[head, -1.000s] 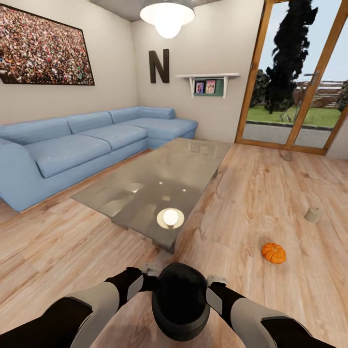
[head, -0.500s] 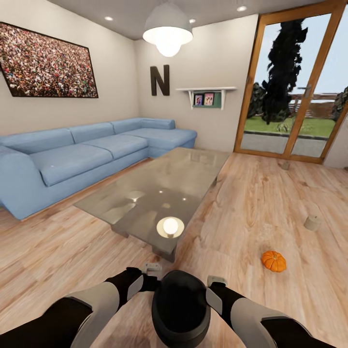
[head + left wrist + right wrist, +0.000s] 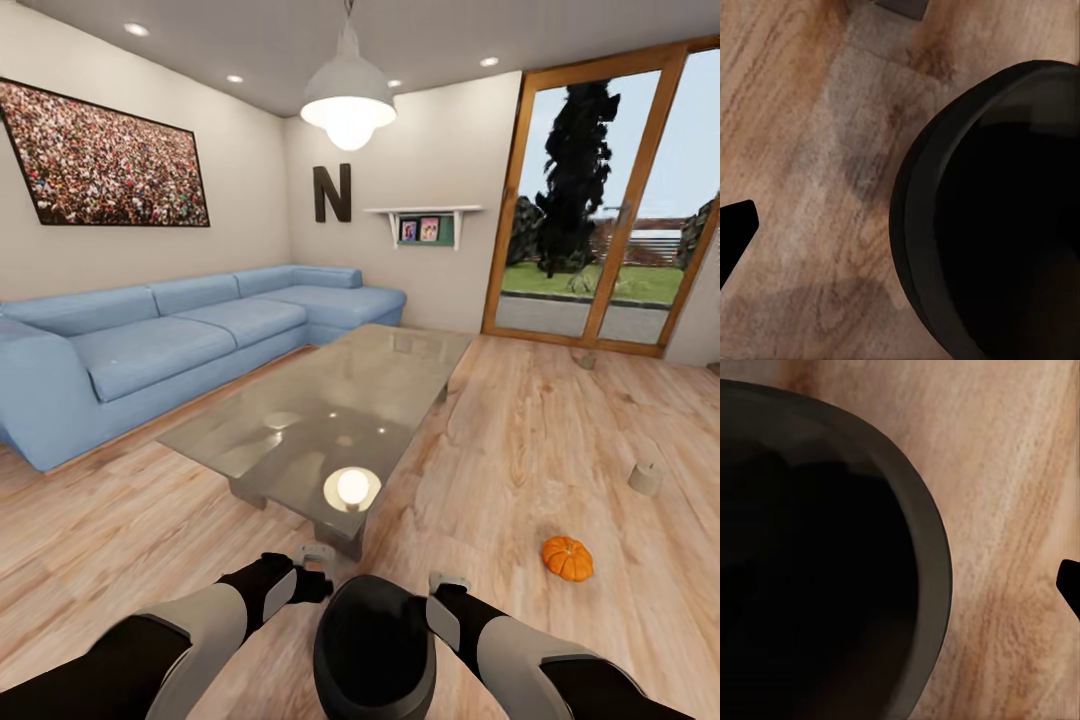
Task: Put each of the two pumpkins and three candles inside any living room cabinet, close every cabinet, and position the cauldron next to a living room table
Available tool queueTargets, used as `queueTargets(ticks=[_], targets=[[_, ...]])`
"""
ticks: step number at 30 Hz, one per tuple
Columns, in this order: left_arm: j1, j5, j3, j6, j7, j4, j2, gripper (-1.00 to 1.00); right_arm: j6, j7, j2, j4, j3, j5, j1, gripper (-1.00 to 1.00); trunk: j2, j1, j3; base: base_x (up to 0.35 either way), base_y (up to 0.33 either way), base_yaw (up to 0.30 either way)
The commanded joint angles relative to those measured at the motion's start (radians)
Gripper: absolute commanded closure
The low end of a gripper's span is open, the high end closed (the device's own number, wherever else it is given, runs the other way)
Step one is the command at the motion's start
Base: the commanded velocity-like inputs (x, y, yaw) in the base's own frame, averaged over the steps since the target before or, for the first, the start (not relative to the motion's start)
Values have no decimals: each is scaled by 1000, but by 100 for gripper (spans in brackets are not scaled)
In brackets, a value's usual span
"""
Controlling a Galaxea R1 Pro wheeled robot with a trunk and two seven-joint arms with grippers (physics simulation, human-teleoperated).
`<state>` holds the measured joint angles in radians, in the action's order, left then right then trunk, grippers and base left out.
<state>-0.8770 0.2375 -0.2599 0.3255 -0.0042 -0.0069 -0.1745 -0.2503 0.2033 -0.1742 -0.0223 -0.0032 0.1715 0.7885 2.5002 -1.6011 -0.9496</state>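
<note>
The black cauldron (image 3: 375,640) sits low between my two forearms; its dark rim shows in the left wrist view (image 3: 997,217) and the right wrist view (image 3: 817,555). My left gripper (image 3: 318,555) and right gripper (image 3: 448,580) flank its far side. In each wrist view one fingertip (image 3: 735,229) (image 3: 1071,589) stands apart from the rim with bare floor between. One orange pumpkin (image 3: 567,558) lies on the floor to the right. A candle (image 3: 645,477) stands beyond it, another candle (image 3: 587,360) near the glass door. The cabinet is out of view.
A glass coffee table (image 3: 250,430) stands just ahead, reflecting the ceiling lamp. A blue corner sofa (image 3: 150,345) runs along the left wall. Wooden-framed glass doors (image 3: 600,200) fill the right rear. Open wood floor stretches to the right.
The whole picture has tilted upward, showing more ceiling, so the camera moved. The cauldron sits slightly lower in the view. Pumpkin and candles have not moved on the floor.
</note>
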Motion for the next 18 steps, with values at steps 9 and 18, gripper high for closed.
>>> queueTargets(ticks=[9, 18], targets=[[0, 9, -9, 4, 0, -1, 0, -100, -5, 5, 0, -2, 0, 7, 0, -100, -49, 28, 29, 0, 0, 0], [0, 9, -9, 4, 0, -1, 0, -100, -5, 5, 0, -2, 0, 8, 0, -100, -112, 62, 57, 0, 0, 0]])
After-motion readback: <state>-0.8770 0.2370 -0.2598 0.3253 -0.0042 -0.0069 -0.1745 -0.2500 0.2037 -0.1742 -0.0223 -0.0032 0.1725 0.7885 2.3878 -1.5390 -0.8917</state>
